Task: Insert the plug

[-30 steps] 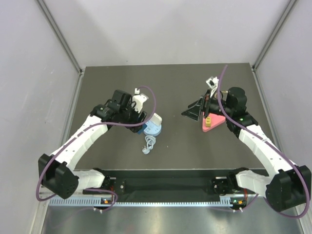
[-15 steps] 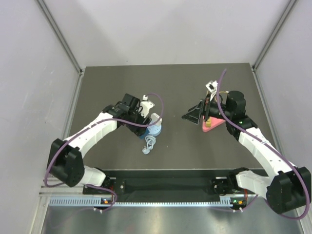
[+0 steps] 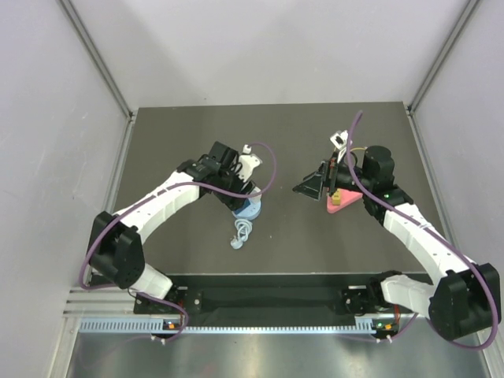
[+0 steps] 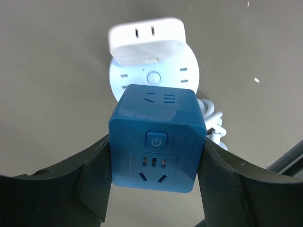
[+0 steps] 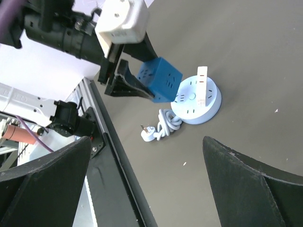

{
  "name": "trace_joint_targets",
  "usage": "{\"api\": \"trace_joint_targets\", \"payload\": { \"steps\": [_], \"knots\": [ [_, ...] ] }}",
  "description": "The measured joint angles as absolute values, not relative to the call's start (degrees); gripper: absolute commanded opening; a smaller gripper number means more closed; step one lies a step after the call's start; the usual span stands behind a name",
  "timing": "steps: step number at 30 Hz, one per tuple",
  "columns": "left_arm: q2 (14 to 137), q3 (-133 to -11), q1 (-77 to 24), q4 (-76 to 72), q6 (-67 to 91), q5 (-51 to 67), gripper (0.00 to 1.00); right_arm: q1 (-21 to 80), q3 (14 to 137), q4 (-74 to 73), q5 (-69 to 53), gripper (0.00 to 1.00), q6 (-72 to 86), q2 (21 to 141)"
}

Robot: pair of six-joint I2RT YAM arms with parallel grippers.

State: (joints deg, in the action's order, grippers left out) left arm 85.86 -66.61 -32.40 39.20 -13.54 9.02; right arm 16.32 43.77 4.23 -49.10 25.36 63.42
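Left of table centre: left gripper [image 4: 155, 156] clamps blue cube plug [image 4: 156, 111] by its sides, just over round white socket base [image 4: 190, 71] carrying upright white adapter [image 4: 147, 40]; contact unclear. Right gripper [image 5: 149, 184] spread wide, holding nothing, beside pink wedge [image 3: 340, 202] at right.

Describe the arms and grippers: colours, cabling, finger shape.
Left arm and right arm match: white shells on the links, black joints and bases, a purple cable looping loosely along each. Fingers are matte black, broad wedges.
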Motion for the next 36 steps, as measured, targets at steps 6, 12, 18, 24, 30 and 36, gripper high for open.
{"api": "trace_joint_targets", "payload": {
  "steps": [6, 12, 18, 24, 30, 36],
  "knots": [
    [87.2, -68.8, -32.4, 39.4, -13.6, 9.3, 0.00, 16.3, 43.8, 4.7, -49.1, 1.00, 25.6, 63.5],
    [89.5, -68.7, -32.4, 39.9, -13.6, 9.6, 0.00, 16.3, 43.7, 4.7, -49.1, 1.00, 25.6, 63.5],
    [89.8, -68.5, -32.4, 40.2, -13.6, 9.6, 0.00, 16.3, 43.7, 4.8, -49.1, 1.00, 25.7, 63.5],
    [91.5, -68.5, -32.4, 40.0, -13.3, 9.5, 0.00, 16.3, 43.7, 4.7, -49.1, 1.00, 25.7, 63.5],
    [91.5, -68.5, -32.4, 39.8, -12.9, 9.3, 0.00, 16.3, 43.7, 4.7, -49.1, 1.00, 25.6, 63.5],
    [91.6, -68.5, -32.5, 39.5, -10.6, 8.3, 0.00, 16.3, 43.7, 4.7, -49.1, 1.00, 25.5, 63.5]
  ]
}}
